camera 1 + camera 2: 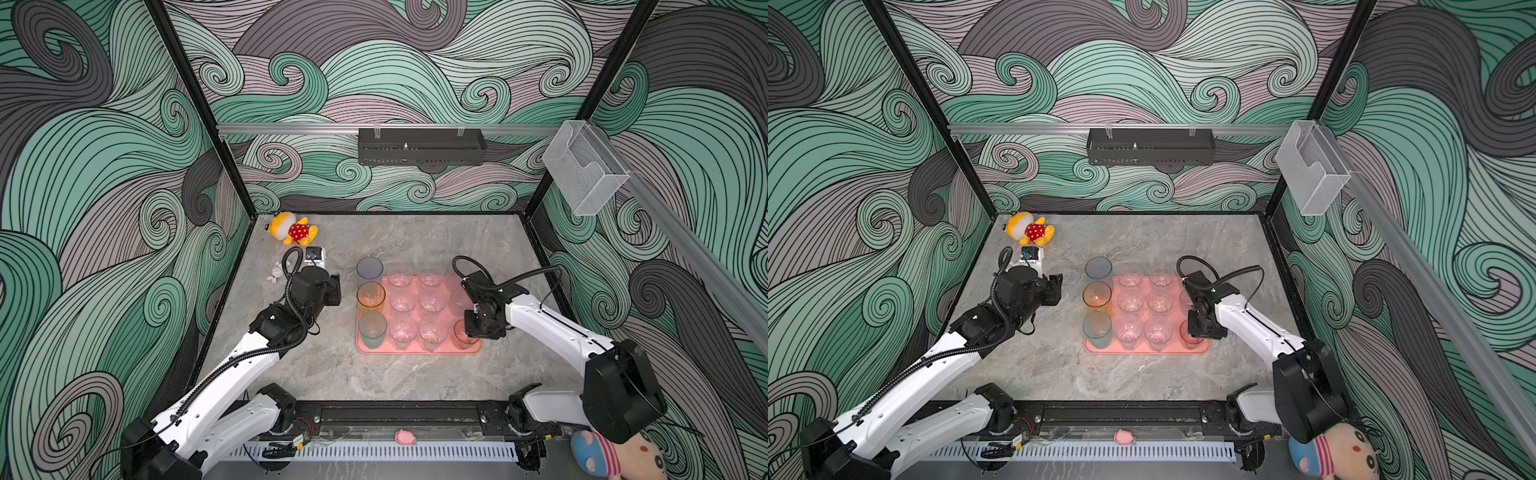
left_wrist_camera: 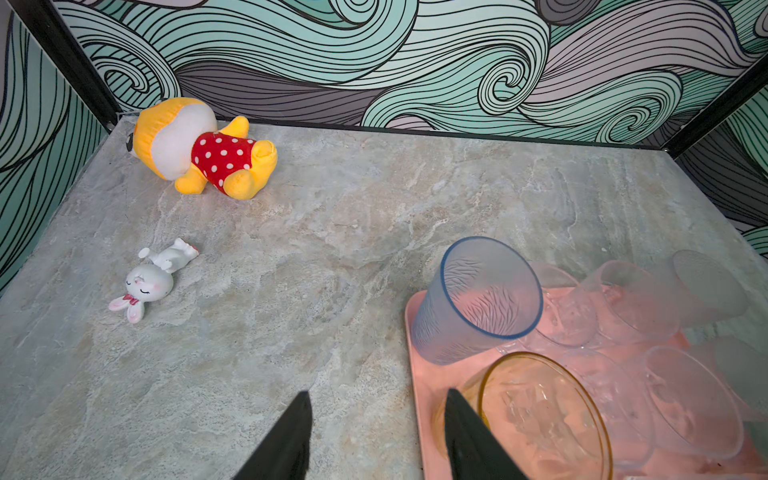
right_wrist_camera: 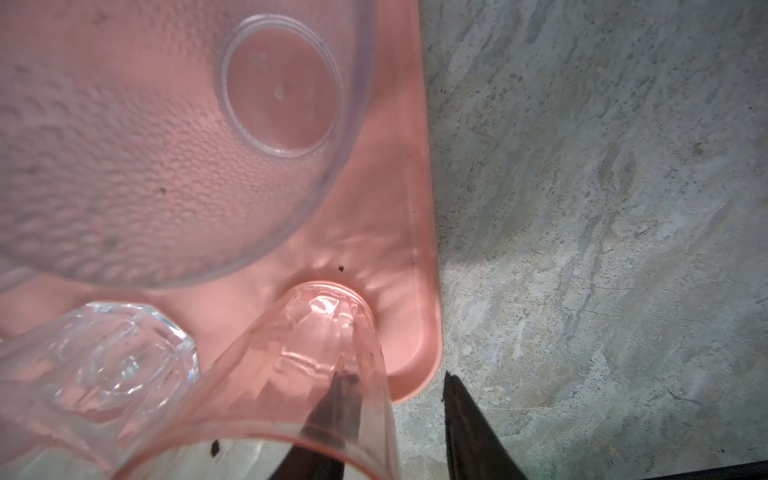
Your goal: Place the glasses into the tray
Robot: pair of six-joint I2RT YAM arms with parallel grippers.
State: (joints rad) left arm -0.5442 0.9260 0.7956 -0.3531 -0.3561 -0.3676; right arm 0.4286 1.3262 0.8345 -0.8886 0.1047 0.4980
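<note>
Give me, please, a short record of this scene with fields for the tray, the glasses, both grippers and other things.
tray: salmon-pink, low rim
glasses: upright in rows in the tray; blue-grey glass, orange glass, teal glass along its left side
right gripper: open, astride the rim of the pink glass, near right corner
left gripper: open, empty, left of the tray
other: yellow plush, white bunny, far left
</note>
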